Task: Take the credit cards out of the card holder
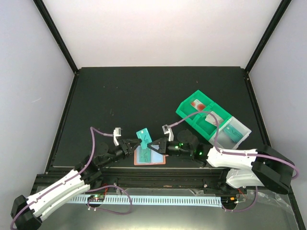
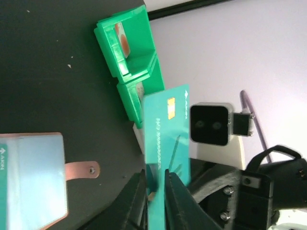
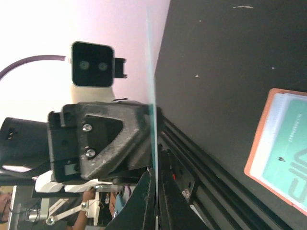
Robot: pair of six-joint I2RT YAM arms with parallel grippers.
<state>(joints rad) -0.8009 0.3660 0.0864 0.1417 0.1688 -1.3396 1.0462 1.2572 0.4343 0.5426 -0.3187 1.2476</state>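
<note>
A teal credit card (image 1: 143, 138) stands on edge above the table, just behind the card holder (image 1: 149, 157), a salmon wallet lying open with its pale blue pockets up. My left gripper (image 1: 135, 145) and right gripper (image 1: 152, 145) meet at this card from either side. In the left wrist view the card (image 2: 168, 129) rises between the left gripper's (image 2: 155, 189) close-set jaws. The right wrist view shows it edge-on (image 3: 152, 72), pinched in the right gripper (image 3: 157, 191). Another teal card (image 3: 285, 158) lies in the holder (image 3: 259, 136).
A green bin (image 1: 201, 117) with a clear tray (image 1: 230, 129) attached sits at the right, also seen in the left wrist view (image 2: 129, 62). The holder's snap tab (image 2: 81, 170) lies flat on the black table. Black rails run along the near edge.
</note>
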